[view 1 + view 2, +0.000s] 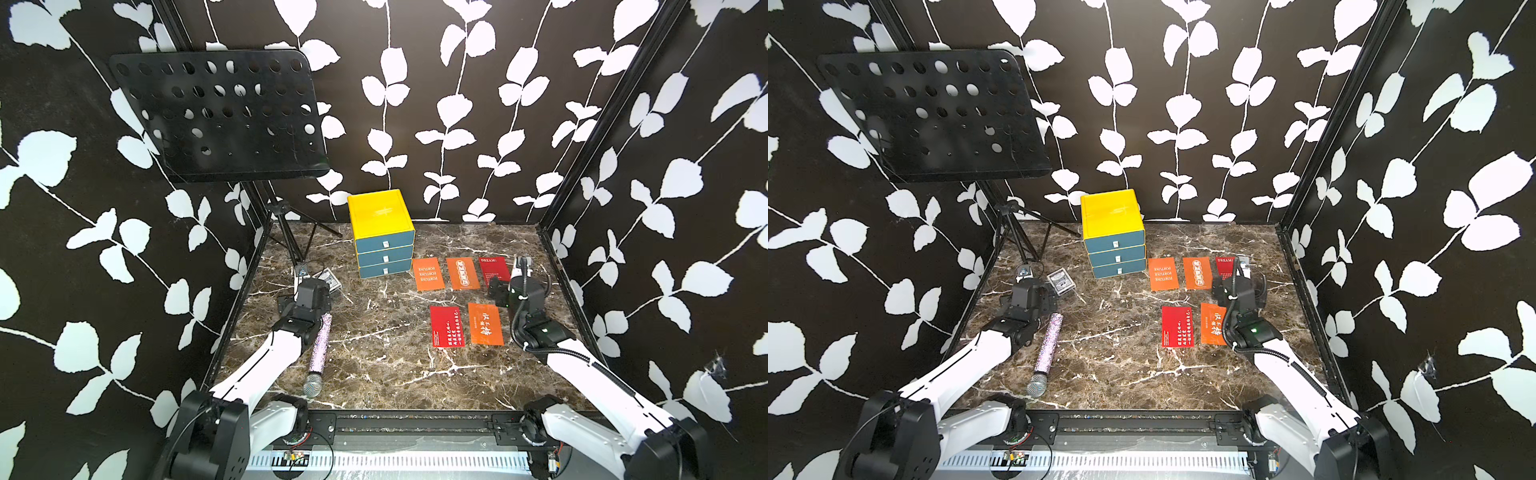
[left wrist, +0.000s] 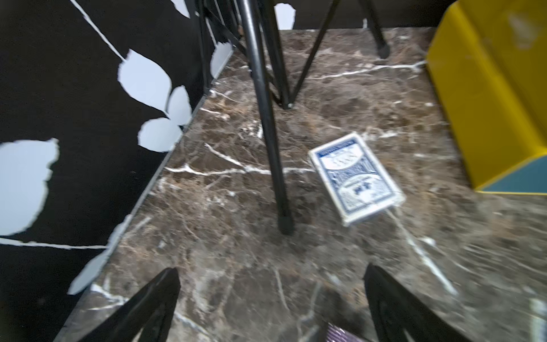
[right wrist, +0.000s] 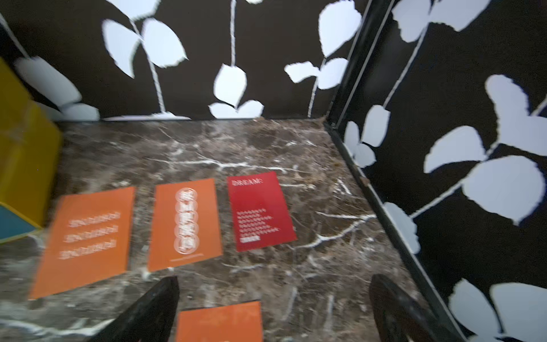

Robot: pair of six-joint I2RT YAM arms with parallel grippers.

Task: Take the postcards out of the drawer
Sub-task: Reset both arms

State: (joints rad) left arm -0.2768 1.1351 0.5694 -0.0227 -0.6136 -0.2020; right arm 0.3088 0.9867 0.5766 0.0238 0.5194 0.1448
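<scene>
Several postcards lie flat on the marble table point(image 1: 374, 353), right of the yellow-topped drawer unit point(image 1: 380, 216), whose three teal drawers point(image 1: 384, 257) are shut. The back row holds an orange card point(image 1: 428, 273), an orange emblem card point(image 1: 462, 273) and a red card point(image 1: 494, 270). Nearer lie a red card point(image 1: 446, 326) and an orange card point(image 1: 485, 324). My right gripper point(image 3: 273, 284) hangs open and empty above the table beside the back red card point(image 3: 260, 210), with the near orange card point(image 3: 220, 324) below it. My left gripper point(image 2: 270, 272) is open and empty at the left side.
A black music stand point(image 1: 220, 116) on tripod legs point(image 2: 272, 148) fills the back left. A small blue patterned card box point(image 2: 355, 180) lies ahead of my left gripper. A glittery microphone point(image 1: 318, 353) lies beside the left arm. Leaf-patterned walls close in on three sides.
</scene>
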